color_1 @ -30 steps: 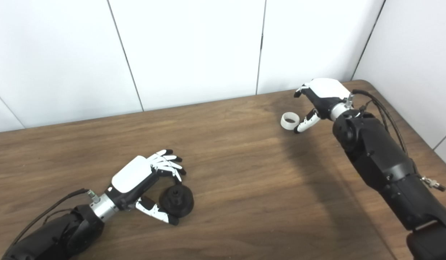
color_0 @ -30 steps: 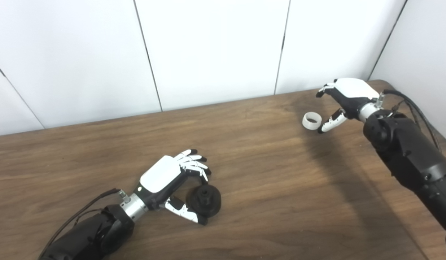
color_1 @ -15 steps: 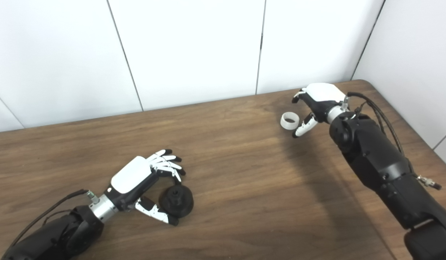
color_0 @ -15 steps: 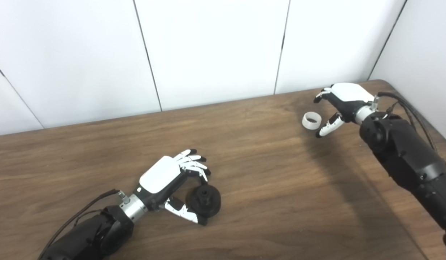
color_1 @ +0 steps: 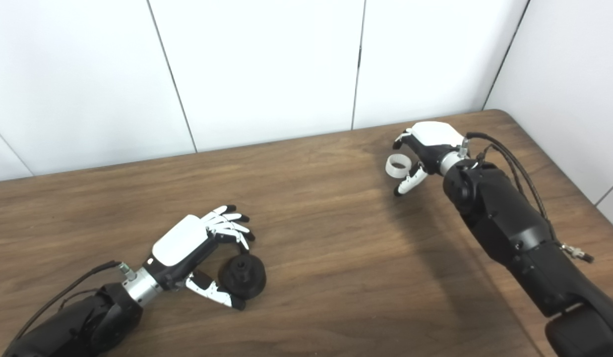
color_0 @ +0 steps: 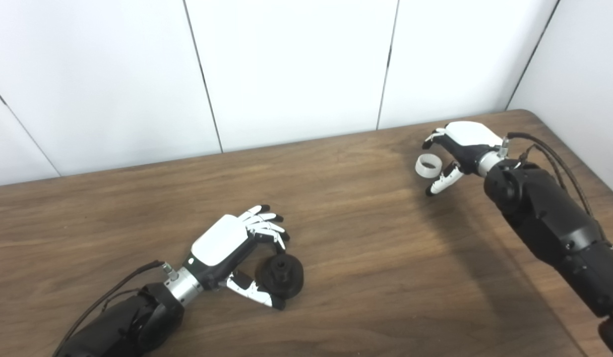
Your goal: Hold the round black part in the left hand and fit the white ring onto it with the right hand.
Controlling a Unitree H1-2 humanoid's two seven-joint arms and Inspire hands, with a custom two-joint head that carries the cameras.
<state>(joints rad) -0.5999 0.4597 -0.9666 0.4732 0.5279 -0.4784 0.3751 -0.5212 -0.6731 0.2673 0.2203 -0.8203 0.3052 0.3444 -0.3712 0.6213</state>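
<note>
The round black part (color_0: 280, 275) lies flat on the wooden table (color_0: 366, 248), low and left of centre. My left hand (color_0: 232, 250) curves around it, open, thumb at its near side and fingers above its far side; contact is unclear. The white ring (color_0: 428, 165) sits on the table at the far right. My right hand (color_0: 458, 151) is open right beside it, fingers arched over its far side and thumb below it, not closed on it.
White wall panels (color_0: 286, 69) stand behind the table's far edge and along its right side. The table's rounded far right corner (color_0: 527, 115) is just behind the right hand. Bare wood lies between the two hands.
My right hand has come down and leftward, closing in on the white ring until its fingers reach over it. The left hand, black part and ring have stayed put.
</note>
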